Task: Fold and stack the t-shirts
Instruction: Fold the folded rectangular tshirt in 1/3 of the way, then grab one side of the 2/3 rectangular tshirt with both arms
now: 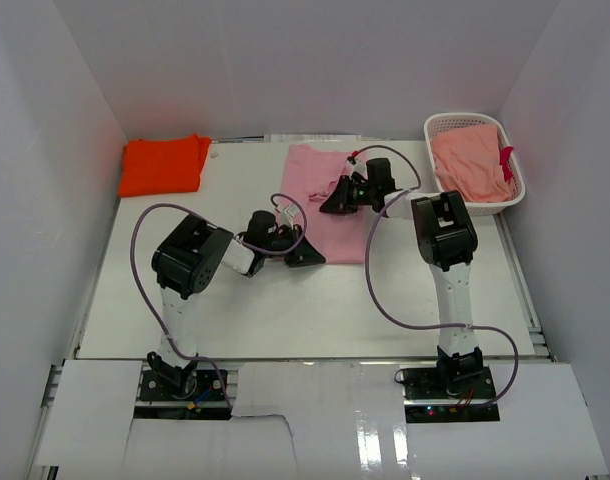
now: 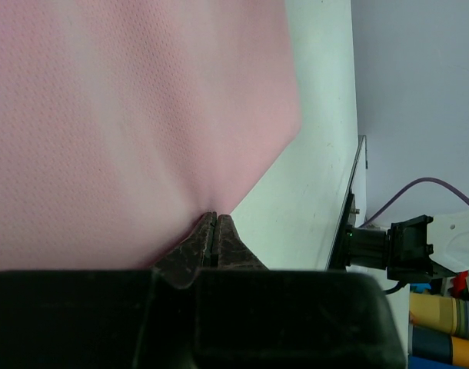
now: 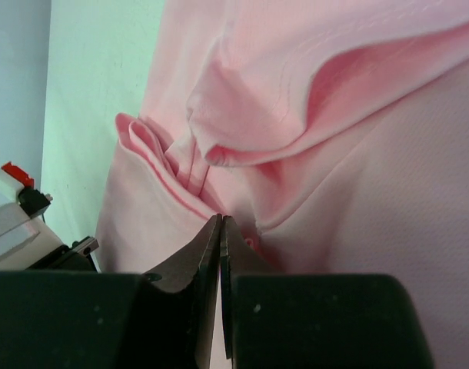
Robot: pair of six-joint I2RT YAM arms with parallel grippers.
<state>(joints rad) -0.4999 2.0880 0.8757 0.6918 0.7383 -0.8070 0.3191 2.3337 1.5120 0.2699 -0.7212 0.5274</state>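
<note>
Left fingers (image 2: 194, 247), right fingers (image 3: 201, 255) pinch pink t-shirt (image 1: 310, 178); basket (image 1: 463, 117) far right.

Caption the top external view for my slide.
Left pincer and right pincer pinch the light pink cloth t-shirt; folded bright orange t-shirt far left, white plastic lattice basket far right.

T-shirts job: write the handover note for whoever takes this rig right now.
Left fingers: shut on the near edge of the pink t-shirt.
Right fingers: shut on a bunched fold farther back on the same shirt.
Things: the pink t-shirt lies mostly spread out mid-table. The orange t-shirt sits folded at the far left corner. A salmon cloth lies in the white basket at the far right.
Done: orange one folded.
Left: fold the pink one and stack it with the orange one.
</note>
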